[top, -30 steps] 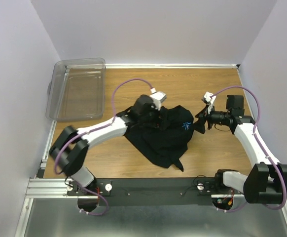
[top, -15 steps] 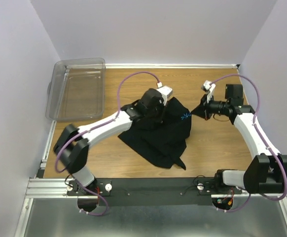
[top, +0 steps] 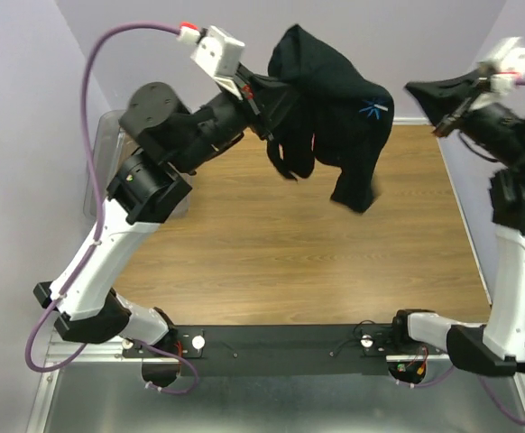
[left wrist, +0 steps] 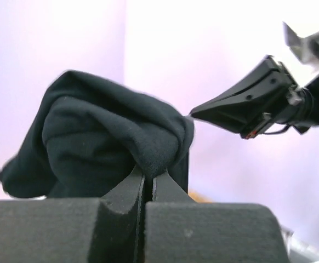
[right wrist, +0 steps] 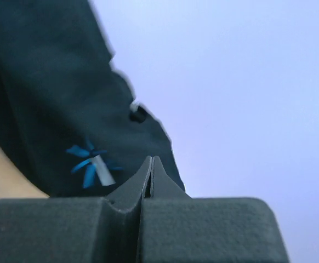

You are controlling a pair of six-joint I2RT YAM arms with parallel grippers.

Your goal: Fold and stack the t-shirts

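Note:
One black t-shirt (top: 335,99) hangs bunched in the air, high above the wooden table (top: 290,253), with its light-blue starburst logo (top: 373,108) facing right. My left gripper (top: 274,86) is shut on a fold of its cloth; in the left wrist view the fabric (left wrist: 94,131) bulges out above the pinched jaws of the left gripper (left wrist: 148,174). My right gripper (top: 413,88) is raised to the right of the shirt, apart from it, and shut. In the right wrist view the right gripper (right wrist: 151,160) has nothing between its fingers, and the shirt (right wrist: 44,93) with its logo (right wrist: 91,164) hangs behind.
A clear plastic bin (top: 96,176) stands at the table's back left, mostly hidden by the raised left arm. Pale walls close in the table at the back and on both sides.
The left gripper shut on the t-shirt and lifted it off the table, high up. The right gripper shut and rose beside it, without cloth.

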